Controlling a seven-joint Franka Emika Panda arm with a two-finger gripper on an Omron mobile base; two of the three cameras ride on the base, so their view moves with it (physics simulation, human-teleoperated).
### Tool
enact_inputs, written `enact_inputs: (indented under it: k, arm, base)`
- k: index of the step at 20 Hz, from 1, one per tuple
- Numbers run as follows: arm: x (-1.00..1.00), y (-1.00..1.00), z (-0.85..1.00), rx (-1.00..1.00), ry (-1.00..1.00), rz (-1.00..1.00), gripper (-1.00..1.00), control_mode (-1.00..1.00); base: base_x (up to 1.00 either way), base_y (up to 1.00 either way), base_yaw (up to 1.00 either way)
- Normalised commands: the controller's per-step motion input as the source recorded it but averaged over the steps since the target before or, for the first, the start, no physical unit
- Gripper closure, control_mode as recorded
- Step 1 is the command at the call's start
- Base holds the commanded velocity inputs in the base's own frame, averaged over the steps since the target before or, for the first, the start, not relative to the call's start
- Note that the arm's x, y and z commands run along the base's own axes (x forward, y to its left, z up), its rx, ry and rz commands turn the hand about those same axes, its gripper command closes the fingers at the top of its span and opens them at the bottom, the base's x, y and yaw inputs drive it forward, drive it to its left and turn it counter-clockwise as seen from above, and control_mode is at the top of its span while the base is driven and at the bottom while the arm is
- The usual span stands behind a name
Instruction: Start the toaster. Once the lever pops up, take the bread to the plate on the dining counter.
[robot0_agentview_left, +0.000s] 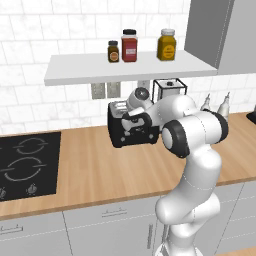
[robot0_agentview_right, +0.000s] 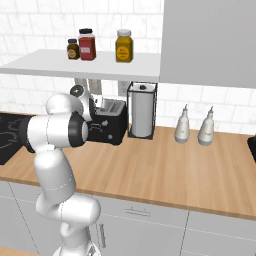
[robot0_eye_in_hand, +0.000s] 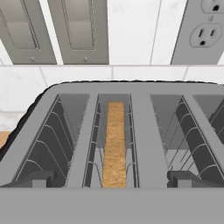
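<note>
The black toaster (robot0_agentview_left: 119, 136) (robot0_agentview_right: 114, 125) stands at the back of the wood wall counter, under the shelf. My gripper (robot0_agentview_left: 136, 121) (robot0_agentview_right: 95, 116) hovers just above and in front of the toaster's silvery top, with the jaws open and nothing between them. In the hand view I look down into the toaster (robot0_eye_in_hand: 144, 131) slots, and the bread (robot0_eye_in_hand: 114, 144) stands on edge in the second slot from the left, a thin golden-brown slice sunk between the wires. My gripper (robot0_eye_in_hand: 111, 181) has its fingertips (robot0_eye_in_hand: 39, 179) wide apart on either side of that slot. The plate and the dining counter are out of view.
A wire-framed paper-towel holder (robot0_agentview_left: 170, 90) (robot0_agentview_right: 142, 111) stands right of the toaster, then two pale bottles (robot0_agentview_right: 182, 125). A black hob (robot0_agentview_left: 27, 165) lies left. The shelf (robot0_agentview_left: 125, 67) with three jars overhangs the toaster. Wall outlets (robot0_eye_in_hand: 203, 30) sit behind it.
</note>
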Motion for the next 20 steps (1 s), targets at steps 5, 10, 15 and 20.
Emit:
enact_inputs:
  k: [5, 10, 15, 20]
  arm:
    - [0.00, 0.00, 0.00, 0.00, 0.00, 0.00, -1.00, -1.00]
    - [0.00, 0.00, 0.00, 0.00, 0.00, 0.00, -1.00, -1.00]
    - [0.00, 0.00, 0.00, 0.00, 0.00, 0.00, -1.00, -1.00]
    - [0.00, 0.00, 0.00, 0.00, 0.00, 0.00, -1.00, -1.00]
  base:
    - [0.00, 0.00, 0.00]
    - [0.00, 0.00, 0.00]
    - [0.00, 0.00, 0.00]
    - [0.00, 0.00, 0.00]
